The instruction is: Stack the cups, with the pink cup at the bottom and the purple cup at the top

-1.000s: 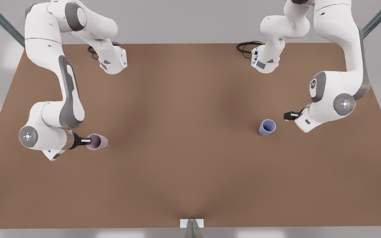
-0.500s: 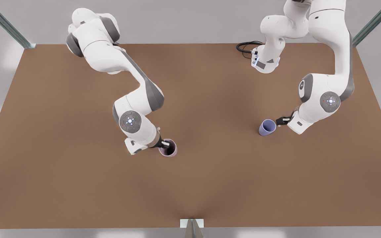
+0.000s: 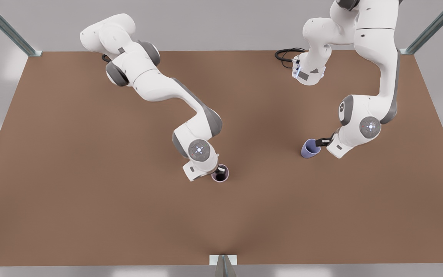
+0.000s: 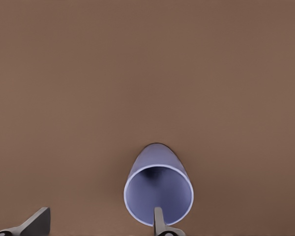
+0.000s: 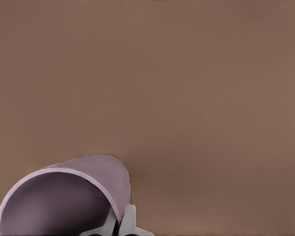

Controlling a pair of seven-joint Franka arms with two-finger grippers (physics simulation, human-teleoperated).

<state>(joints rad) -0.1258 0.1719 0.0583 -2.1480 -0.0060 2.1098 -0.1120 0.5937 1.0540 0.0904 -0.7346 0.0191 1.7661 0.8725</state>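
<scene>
Risk, my read: right gripper (image 3: pixel 219 172) pinches only the pink cup's (image 3: pixel 220 174) rim wall, so the cup may tilt or slip when set down. Pink cup empty, near table (image 3: pixel 90 211) centre. Farther off, left gripper (image 3: pixel 318 142), fingers apart straddling the purple cup's (image 3: pixel 310 148) rim; could knock it. Purple cup empty too.

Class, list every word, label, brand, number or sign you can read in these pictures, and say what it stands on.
No readable text anywhere.
Pink cup, held by the right tool: plain.
Purple cup, with the open left tool at its rim: plain.
Marks on the arm bases: too small to read.
</scene>
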